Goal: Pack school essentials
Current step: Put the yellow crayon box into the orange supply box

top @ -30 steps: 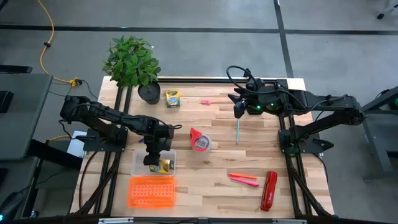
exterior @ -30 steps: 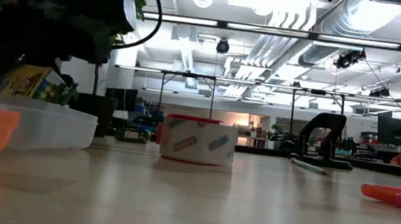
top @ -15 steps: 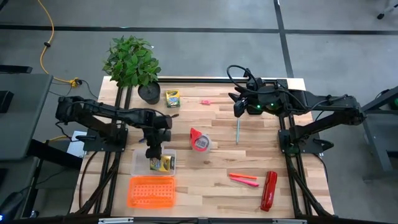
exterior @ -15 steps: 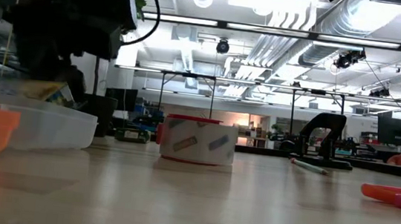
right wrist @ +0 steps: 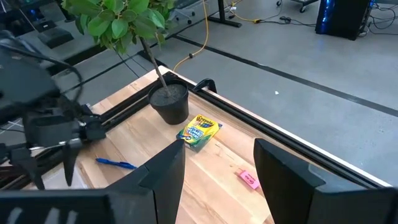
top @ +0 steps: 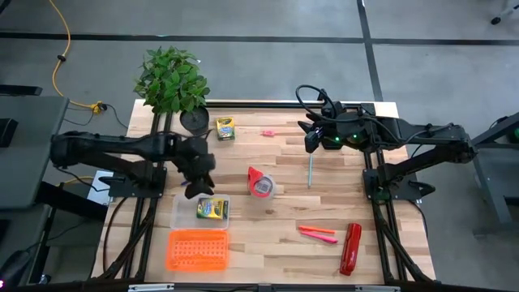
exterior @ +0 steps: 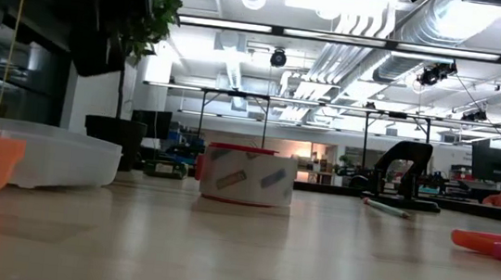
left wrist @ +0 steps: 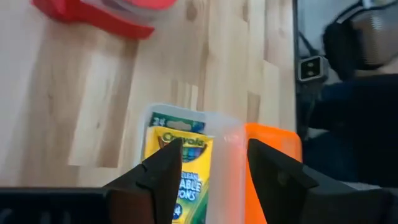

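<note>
One yellow-green crayon box [top: 212, 208] lies flat inside the clear container [top: 180, 212], seen between my left fingers in the left wrist view [left wrist: 180, 168]. My left gripper [top: 195, 185] hovers open just beyond the container's far edge, touching nothing. The second crayon box [top: 225, 128] lies by the plant pot, also in the right wrist view [right wrist: 199, 131]. A blue pen [right wrist: 116, 163] and a tiny pink piece [top: 268, 132] lie on the table. The teal pencil [top: 309, 169] lies below my open right gripper [top: 310, 144]. Pink-red markers [top: 318, 234] lie near the front.
A red tape roll [top: 259, 182] stands mid-table beside the container. An orange perforated lid [top: 197, 249] lies at the near edge in front of the container. A long red stapler [top: 350, 247] lies near right. A potted plant [top: 172, 81] stands at the far left corner.
My left gripper lowered the crayon box into the clear container, let it go, then rose and drew back toward the far edge. The box, tilted in the fingers a second ago, now lies flat in the container. The right arm kept still.
</note>
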